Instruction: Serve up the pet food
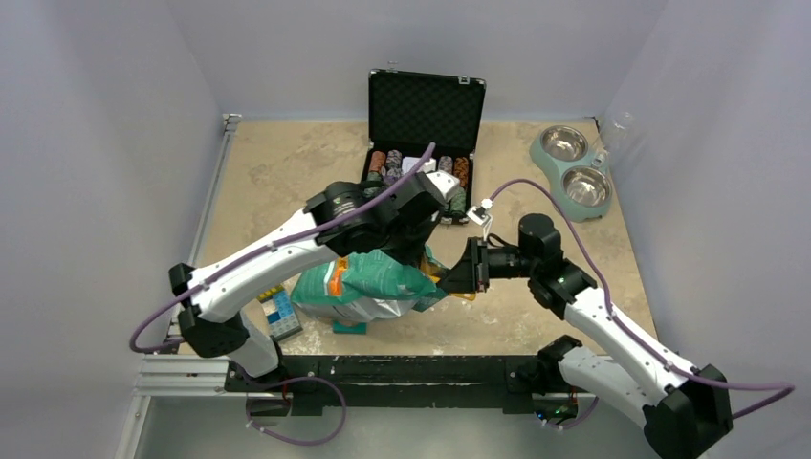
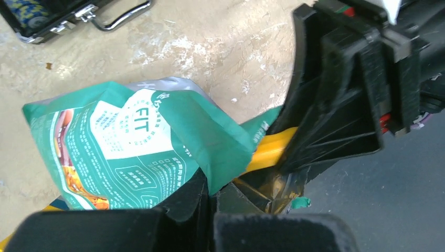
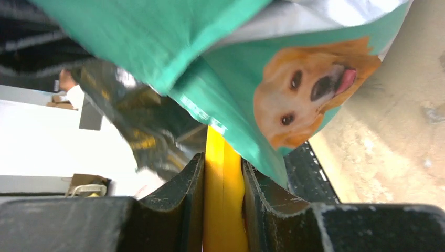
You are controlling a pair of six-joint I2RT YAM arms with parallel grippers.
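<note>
At the near edge of the table (image 1: 287, 167), around 6 o'clock, the pet food bag (image 1: 368, 287) lies crumpled on its side. It is teal-green with a golden dog printed on it. The pellets themselves are hidden inside.

A small blue-and-yellow box (image 1: 280, 314) sits just beside the bag at 8 o'clock.

The left gripper (image 2: 210, 197) reaches over the bag from 9 o'clock. Its jaws are pressed together on a fold of the green bag edge.

The right gripper (image 3: 223, 168) comes in from 3 o'clock, level with the table. Its jaws are clamped on the yellow handle of a scoop that sticks out of the bag's open end, with both pads touching the handle. The two grippers are close together at the bag's right end, and the right one shows in the right part of the left wrist view.

Farther back, at 12 o'clock, an open black poker chip case (image 1: 426, 105) stands with its lid up and has rows of chips (image 1: 390, 161) inside. At 2 o'clock, well apart from the bag, a pale green double bowl feeder (image 1: 572, 170) holds two steel bowls.
</note>
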